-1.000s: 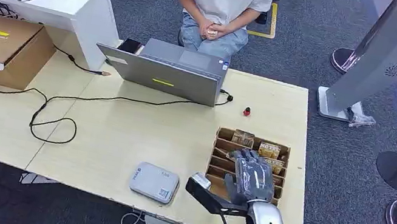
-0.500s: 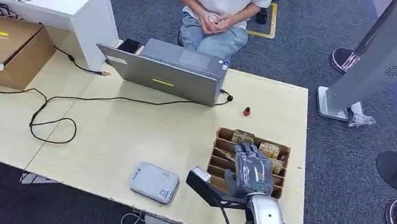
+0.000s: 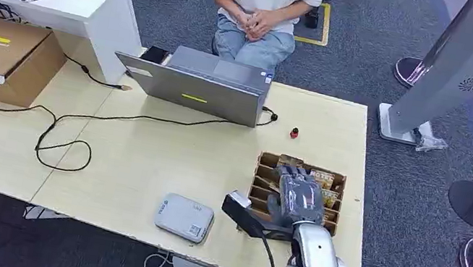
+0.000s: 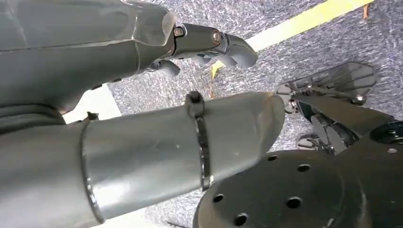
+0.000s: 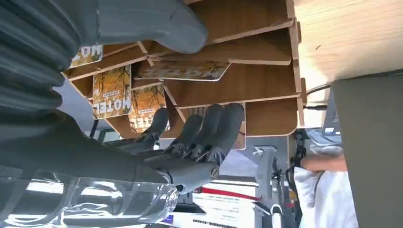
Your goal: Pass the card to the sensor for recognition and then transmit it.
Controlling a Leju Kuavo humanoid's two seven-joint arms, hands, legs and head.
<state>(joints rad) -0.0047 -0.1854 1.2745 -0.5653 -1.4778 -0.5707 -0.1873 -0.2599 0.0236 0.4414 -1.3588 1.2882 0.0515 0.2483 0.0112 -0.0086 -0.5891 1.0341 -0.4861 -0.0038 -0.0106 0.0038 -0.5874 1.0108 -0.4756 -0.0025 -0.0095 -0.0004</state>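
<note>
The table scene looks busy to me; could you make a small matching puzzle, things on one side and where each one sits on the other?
Things:
1. laptop
2. card reader
3. wooden rack
4. right hand

Places:
A. flat near the table's front edge
B. over the rack of cards
C. at the table's far edge, before the seated person
D. on the table's right part, holding cards

Pairs: 1-C, 2-A, 3-D, 4-B
</note>
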